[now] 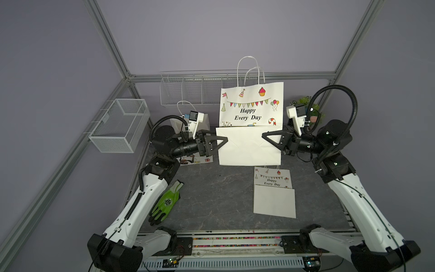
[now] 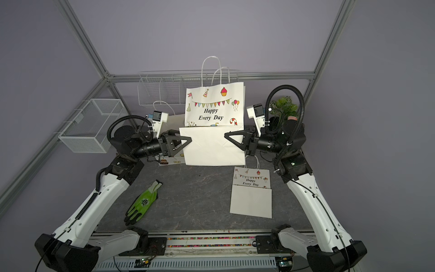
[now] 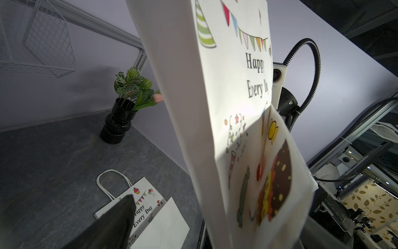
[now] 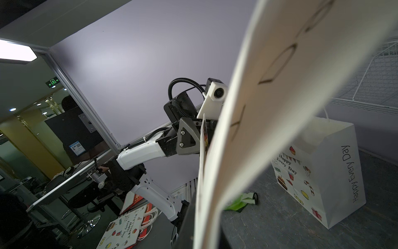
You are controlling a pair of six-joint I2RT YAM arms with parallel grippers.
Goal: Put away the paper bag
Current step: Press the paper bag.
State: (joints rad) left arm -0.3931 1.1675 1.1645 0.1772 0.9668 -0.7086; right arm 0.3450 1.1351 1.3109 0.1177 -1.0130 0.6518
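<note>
**Position of the task's thing.** The paper bag (image 1: 250, 106) is held upright in the air, well above the desk (image 1: 211, 195). It is flattened, with its printed face toward the top cameras, its handles up and its base flap folded up over the front. Its long axis is vertical, and its width runs straight across between the two arms. Its lower edge hangs clear of the desk.

**Right end effector (image 1: 265, 136).** It is clenched on the bag's right edge, at the top of the folded flap. The right wrist view shows the sheet running out from between its jaws.

**Left end effector (image 1: 223, 142).** It is released, with the jaws spread wide, at the bag's left edge and about level with the right one. The left wrist view shows one finger (image 3: 116, 217) with the sheet just beside it. Whether the edge lies between the jaws cannot be confirmed.

**Governing relation.** The two end effectors face each other with the bag directly between them, so each is equally near its own edge. Only the right one has hold.

**Assessment.** The wire rack (image 1: 188, 91) on the back wall is behind the bag and toward the left arm's side. A tall sheet carried by one edge is likely to swing unless the left end effector closes first.
</note>
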